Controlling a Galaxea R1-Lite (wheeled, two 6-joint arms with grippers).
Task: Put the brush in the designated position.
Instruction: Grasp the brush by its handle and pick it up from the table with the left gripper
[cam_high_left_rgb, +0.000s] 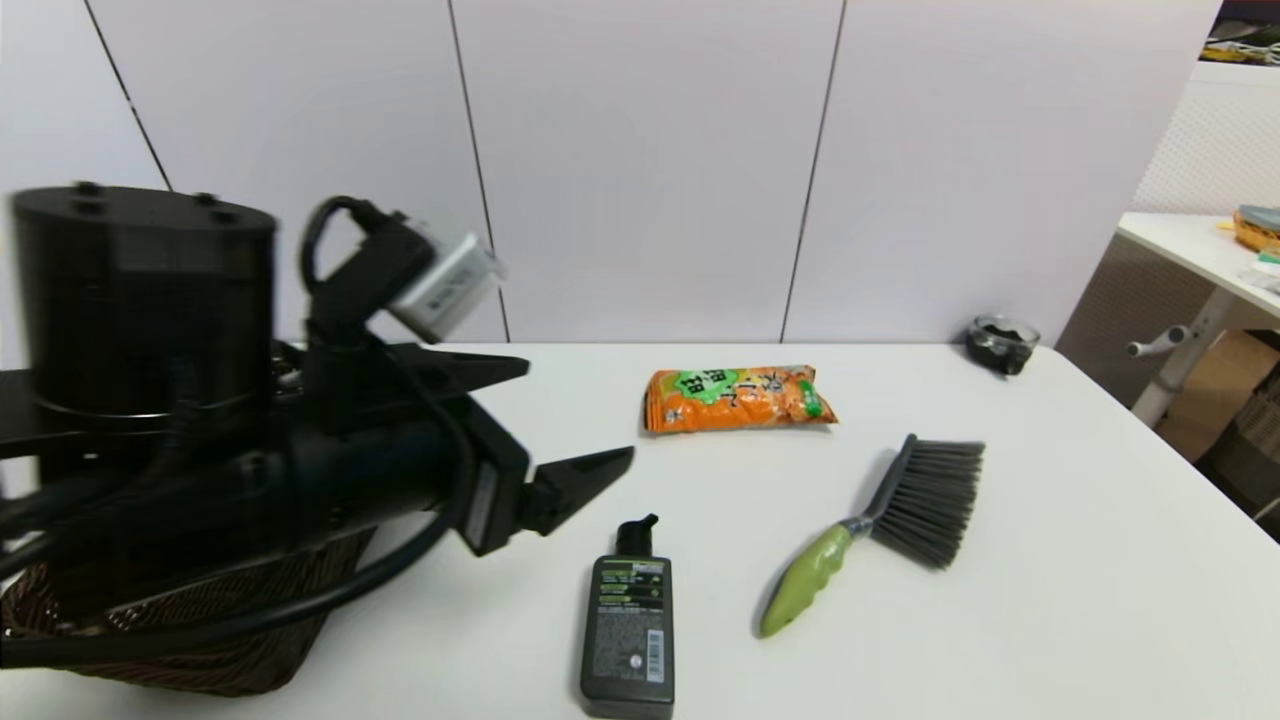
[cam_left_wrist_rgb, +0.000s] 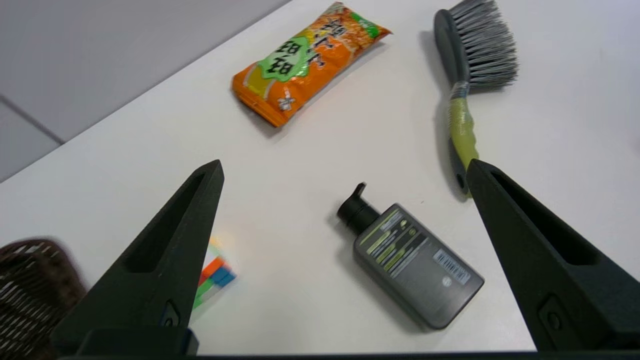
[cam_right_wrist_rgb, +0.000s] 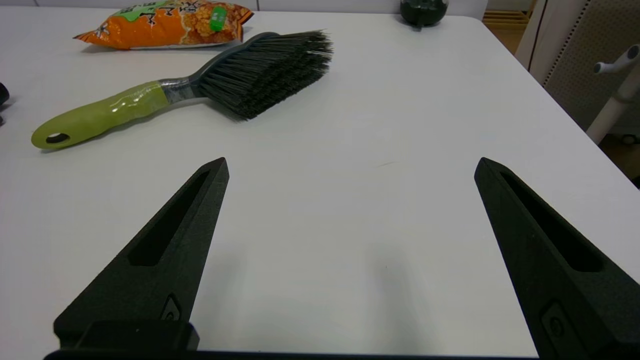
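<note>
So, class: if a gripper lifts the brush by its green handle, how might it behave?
The brush probably stays stiff, being moulded plastic. Its glossy lumpy handle may slip. The wide bristles could droop it head-down.

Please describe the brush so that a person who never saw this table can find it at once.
On the white table, look right of the dark pump bottle and in front of the orange snack bag. The brush lies flat there, the only thing with grey bristles and a lime-green handle.
</note>
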